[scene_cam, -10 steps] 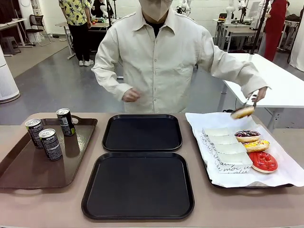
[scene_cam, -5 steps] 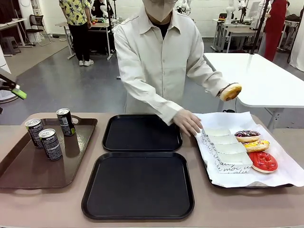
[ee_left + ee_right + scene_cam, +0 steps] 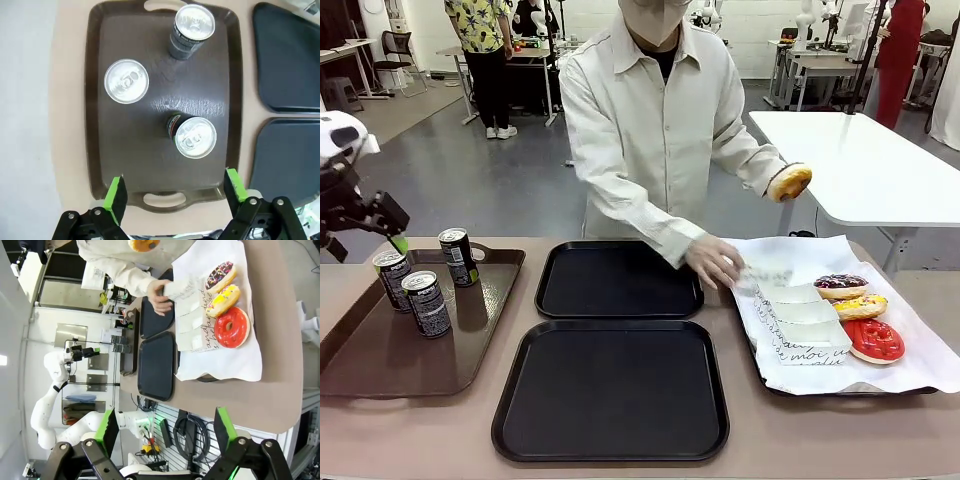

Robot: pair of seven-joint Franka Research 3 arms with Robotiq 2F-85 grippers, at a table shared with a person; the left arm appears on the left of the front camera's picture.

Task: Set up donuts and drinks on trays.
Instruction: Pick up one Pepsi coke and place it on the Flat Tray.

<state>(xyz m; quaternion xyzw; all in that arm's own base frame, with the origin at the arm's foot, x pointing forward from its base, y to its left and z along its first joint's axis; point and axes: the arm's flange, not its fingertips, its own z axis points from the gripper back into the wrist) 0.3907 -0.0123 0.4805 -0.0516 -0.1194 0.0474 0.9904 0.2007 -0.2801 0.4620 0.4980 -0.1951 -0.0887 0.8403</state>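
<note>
Two black trays (image 3: 620, 280) lie bare mid-table, one behind the other. On the brown tray (image 3: 380, 360) to my left stand three cans (image 3: 195, 137), upright and apart. My left gripper (image 3: 175, 192) hovers above them, jaws wide; my right gripper (image 3: 166, 427) gapes too, holding nothing. The cans look stiff but slick — I would squeeze mid-body. The donuts (image 3: 873, 340) at right look soft, their glaze easily marred — better carried in the white boxes (image 3: 805, 312) beside them.
</note>
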